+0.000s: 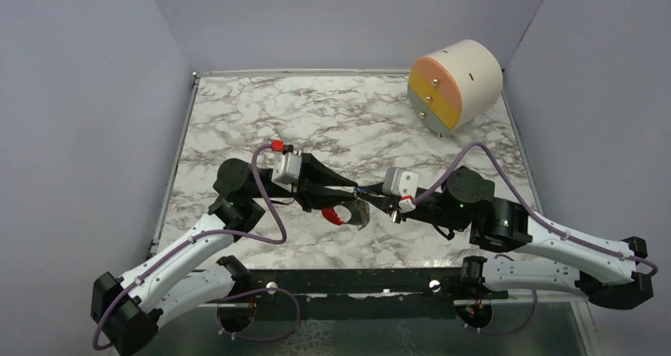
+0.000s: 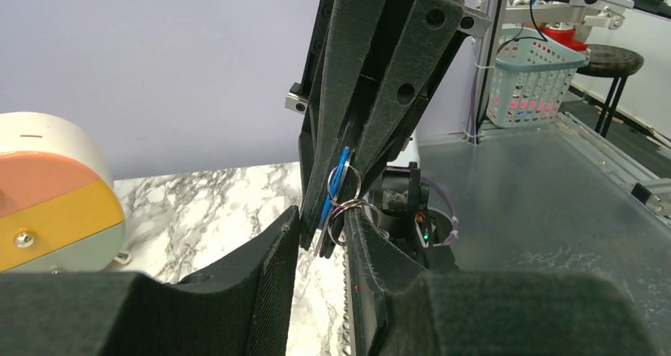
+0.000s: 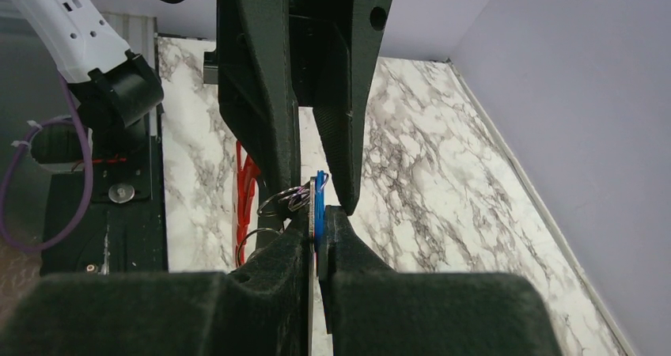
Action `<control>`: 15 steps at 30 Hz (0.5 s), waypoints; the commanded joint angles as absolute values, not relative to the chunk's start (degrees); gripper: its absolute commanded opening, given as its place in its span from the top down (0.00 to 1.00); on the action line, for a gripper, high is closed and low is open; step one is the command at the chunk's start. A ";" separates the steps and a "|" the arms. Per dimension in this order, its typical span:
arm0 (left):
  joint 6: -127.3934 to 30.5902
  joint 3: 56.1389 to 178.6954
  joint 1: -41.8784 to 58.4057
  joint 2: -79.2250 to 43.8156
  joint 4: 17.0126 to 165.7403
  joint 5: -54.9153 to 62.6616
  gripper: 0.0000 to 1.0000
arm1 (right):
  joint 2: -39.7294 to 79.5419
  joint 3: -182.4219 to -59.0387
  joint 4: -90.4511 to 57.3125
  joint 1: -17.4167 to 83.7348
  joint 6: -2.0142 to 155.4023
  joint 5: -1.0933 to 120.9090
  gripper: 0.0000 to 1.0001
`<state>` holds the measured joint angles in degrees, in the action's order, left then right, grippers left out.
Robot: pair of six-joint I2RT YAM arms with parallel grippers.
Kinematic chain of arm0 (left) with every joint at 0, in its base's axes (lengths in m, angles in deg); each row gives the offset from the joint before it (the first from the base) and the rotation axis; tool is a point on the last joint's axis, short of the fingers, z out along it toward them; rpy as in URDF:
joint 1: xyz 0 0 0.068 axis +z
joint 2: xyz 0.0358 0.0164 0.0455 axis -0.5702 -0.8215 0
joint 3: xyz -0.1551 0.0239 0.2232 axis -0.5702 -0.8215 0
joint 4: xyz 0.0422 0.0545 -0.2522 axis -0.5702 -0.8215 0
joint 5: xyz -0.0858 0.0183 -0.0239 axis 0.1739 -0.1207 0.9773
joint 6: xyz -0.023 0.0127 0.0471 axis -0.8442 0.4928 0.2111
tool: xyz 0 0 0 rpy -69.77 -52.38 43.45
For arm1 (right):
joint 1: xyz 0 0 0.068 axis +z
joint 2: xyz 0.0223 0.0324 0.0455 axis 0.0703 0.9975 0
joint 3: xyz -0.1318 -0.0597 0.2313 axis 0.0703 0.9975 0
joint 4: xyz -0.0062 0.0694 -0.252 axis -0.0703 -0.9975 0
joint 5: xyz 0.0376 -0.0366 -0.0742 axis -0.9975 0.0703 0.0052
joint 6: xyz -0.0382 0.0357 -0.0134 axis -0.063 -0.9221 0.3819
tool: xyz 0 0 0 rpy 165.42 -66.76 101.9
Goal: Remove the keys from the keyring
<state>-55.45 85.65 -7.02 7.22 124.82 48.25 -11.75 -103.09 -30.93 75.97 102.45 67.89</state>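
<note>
The key (image 3: 318, 202), a small blue-and-silvery piece, is pinched edge-on between the fingers of my right gripper (image 3: 316, 220). It also shows in the left wrist view (image 2: 335, 180). Thin wire rings (image 3: 278, 202) hang from it. The keyring's grey ridged band (image 1: 362, 212) and its red part (image 1: 339, 216) dangle below the two grippers, above the marble. My left gripper (image 2: 320, 223) meets the right gripper (image 1: 372, 196) tip to tip. Its jaws stand a little apart around the key and the right fingertips. A ring (image 2: 348, 206) rests on its right finger (image 2: 372, 253).
A big cream cylinder (image 1: 457, 83) with peach, yellow and green drawer fronts stands at the back right of the marble table (image 1: 261, 111). Grey walls close in the left, back and right sides. The black base rail (image 1: 356, 281) runs along the near edge.
</note>
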 commanded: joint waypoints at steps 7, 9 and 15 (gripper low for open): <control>-53.78 84.45 -7.58 8.23 125.34 46.70 0.88 | -12.90 -103.10 -26.34 76.33 103.01 68.29 0.99; -53.61 84.58 -7.62 8.66 125.39 46.08 0.94 | -12.82 -103.04 -26.34 76.33 103.02 68.45 0.99; -54.15 85.87 -7.59 8.69 124.71 44.06 1.00 | -13.11 -102.93 -26.16 76.29 103.02 68.90 0.99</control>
<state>-54.10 85.08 -7.37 8.36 125.22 47.14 -12.05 -102.96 -30.52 75.97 102.86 68.48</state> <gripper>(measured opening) 0.016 0.036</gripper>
